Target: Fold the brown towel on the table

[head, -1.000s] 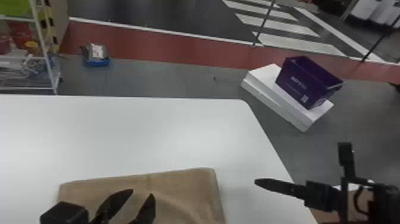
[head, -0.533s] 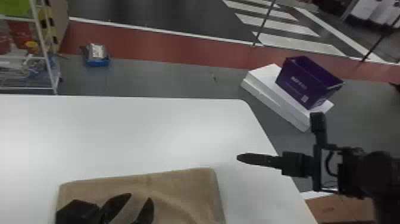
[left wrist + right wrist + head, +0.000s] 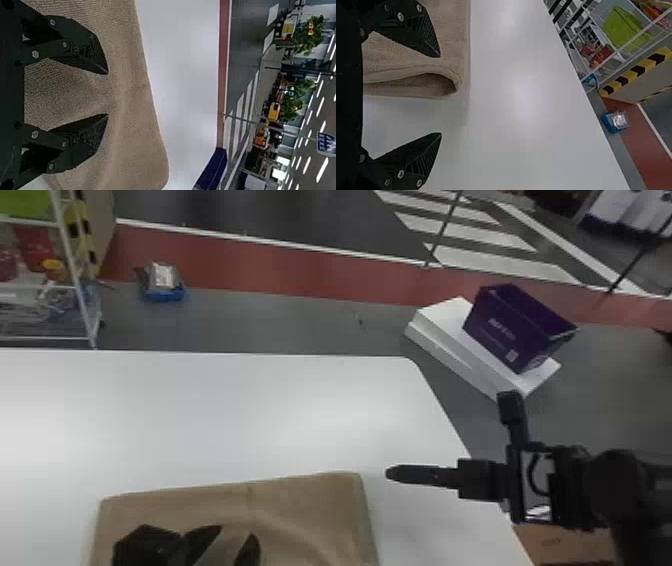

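1. Towel [image 3: 310, 510] first: it's flat on the white table [image 3: 250, 405], and its far edge runs pretty much left to right. The near end is cut off in the head view, so I can't tell you which way is longest. Layers stack up on its right side with a rounded loop at the far corner, so I'd say it's got one fold in it already.

2. Key thing imo is that right side. The right gripper [image 3: 440, 95] is just beside it, so the towel lies to that gripper's left. Fingers are wide apart with nothing between the pads: one is over the cloth, the other over bare table. Can't tell how high they sit.

3. Left gripper [image 3: 107, 94] is the nearer one to the middle, right over the cloth, fingers well apart, nothing pinched. Can't tell if the tips touch.

4. My guess for next: right one slides leftward, takes the layered side, folds it across. Grab only the top layer and it'd probably come out skewed.
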Robot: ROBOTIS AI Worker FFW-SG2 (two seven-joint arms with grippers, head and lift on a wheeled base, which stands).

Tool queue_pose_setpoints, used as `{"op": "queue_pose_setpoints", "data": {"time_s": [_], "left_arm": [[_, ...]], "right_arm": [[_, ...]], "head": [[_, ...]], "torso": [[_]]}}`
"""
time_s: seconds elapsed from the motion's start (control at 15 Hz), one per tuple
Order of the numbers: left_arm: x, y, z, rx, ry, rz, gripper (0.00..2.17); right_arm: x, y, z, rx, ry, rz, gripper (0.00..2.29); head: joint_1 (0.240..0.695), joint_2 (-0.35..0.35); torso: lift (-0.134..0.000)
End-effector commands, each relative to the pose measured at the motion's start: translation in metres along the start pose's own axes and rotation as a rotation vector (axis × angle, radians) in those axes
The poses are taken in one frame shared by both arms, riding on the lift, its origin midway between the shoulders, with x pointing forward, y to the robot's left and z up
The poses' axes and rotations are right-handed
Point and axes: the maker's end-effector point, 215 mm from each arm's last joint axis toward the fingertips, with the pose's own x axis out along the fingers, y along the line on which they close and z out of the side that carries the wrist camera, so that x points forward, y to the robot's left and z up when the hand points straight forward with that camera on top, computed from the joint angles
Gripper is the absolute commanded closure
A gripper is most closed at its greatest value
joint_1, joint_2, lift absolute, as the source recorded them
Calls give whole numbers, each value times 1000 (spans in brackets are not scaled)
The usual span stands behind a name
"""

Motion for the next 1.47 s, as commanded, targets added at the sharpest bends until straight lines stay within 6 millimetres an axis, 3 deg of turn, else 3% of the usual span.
{"op": "queue_pose_setpoints", "data": {"time_s": [0.0,0.53,0.93,1.2,1.4], "left_arm": [[3,3,-6,0,12,3,603],[6,5,-13,1,23,7,603],[3,11,-18,6,26,16,603],[3,13,-16,3,14,18,603],[2,14,-16,0,15,16,603]], "right_arm": [[11,3,-18,11,39,2,205],[37,15,-44,15,91,-5,205],[60,31,-51,-6,118,-1,208],[66,31,-49,-30,126,-31,211],[72,37,-52,-39,140,-20,414]], "head": [[695,-350],[695,-350],[695,-350],[695,-350],[695,-350]], "torso": [[-124],[-124],[-124],[-124],[-124]]}}
